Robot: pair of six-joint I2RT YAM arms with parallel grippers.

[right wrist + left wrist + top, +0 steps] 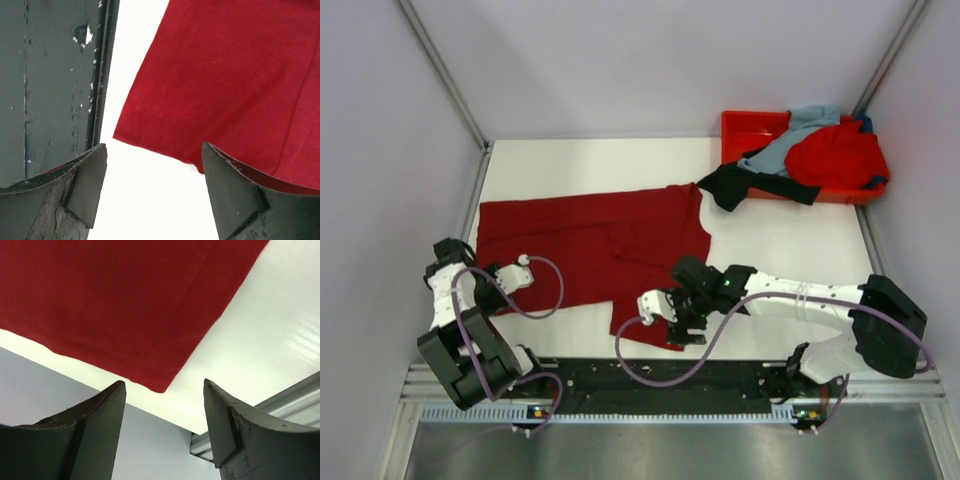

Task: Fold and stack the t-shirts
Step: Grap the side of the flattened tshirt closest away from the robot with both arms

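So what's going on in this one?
Two robot arms are working on a dark crimson t-shirt that lies spread across the white table. The left gripper sits open at one corner of the shirt. The right gripper is open at the shirt's near edge, and neither grips the cloth. A grey-blue shirt, a bright red shirt and a black shirt are heaped unfolded in and over the orange tray at the back right.
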